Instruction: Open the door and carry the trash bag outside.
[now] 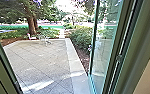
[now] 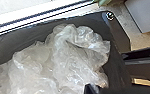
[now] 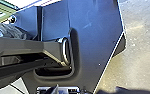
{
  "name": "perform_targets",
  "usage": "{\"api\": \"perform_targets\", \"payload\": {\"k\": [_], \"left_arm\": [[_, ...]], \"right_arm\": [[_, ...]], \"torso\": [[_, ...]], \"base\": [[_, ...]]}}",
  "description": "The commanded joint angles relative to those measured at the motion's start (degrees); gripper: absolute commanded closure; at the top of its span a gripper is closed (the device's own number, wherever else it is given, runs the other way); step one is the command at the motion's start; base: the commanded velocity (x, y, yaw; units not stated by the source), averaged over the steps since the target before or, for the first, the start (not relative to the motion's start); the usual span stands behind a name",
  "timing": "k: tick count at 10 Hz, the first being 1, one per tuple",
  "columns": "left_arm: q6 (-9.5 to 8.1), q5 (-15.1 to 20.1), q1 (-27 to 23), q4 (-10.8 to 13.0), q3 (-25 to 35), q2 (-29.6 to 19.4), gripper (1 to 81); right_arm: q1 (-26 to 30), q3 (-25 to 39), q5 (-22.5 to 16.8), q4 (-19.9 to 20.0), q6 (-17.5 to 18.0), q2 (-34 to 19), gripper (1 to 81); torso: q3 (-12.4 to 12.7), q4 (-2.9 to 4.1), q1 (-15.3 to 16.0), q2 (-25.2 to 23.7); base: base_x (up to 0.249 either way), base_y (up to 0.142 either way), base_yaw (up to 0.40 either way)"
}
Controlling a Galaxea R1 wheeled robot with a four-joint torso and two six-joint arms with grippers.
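The door (image 1: 107, 42) is standing open, its glass panel reaching outward on the right side of the opening and mirroring part of the yard. A green frame (image 1: 1, 60) is edging the left side. Beyond, the yard (image 1: 41, 57) is stretching away in paving crossed by slanting joints, with bright sun patches lying on the nearer part and a paler strip (image 1: 72, 60) running along its right edge. Shrubs (image 1: 81, 37) are growing beside that strip, above brown ground cover. Farther off, light metal furniture (image 1: 44, 39) is standing on the paving, near a thick-trunked tree (image 1: 31, 23). The trash bag (image 2: 73, 62), clear and heavily crumpled, is bunching up in folds over the robot's dark base (image 2: 118, 72), in the left wrist view. The left claw (image 2: 91, 90) is reaching against or just over the bag's folds; I cannot tell whether it is gripping them or how wide it is standing. The right claw (image 3: 55, 89) is pointing in over the base, near the jointed bar (image 3: 23, 47), and its state I cannot tell either. Speckled floor (image 3: 138, 45) is showing beside the base.
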Motion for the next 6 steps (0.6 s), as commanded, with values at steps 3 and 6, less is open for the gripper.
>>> {"api": "perform_targets", "payload": {"k": [3, 6], "left_arm": [[0.29, 2.8, -2.5, 0.6, 0.3, 0.1, 81.1], [0.29, 2.8, -2.5, 0.6, 0.2, 0.1, 81.1]], "right_arm": [[2.1, 0.0, -2.5, -0.3, -0.2, 0.0, 1.0], [2.1, 0.0, -2.4, -0.3, -0.2, 0.0, 1.0]], "torso": [[0.0, 0.00, 0.0, 0.0], [0.0, 0.00, 0.0, 0.0]], "base": [[0.000, -0.048, 0.000], [0.000, 0.000, 0.000]]}}
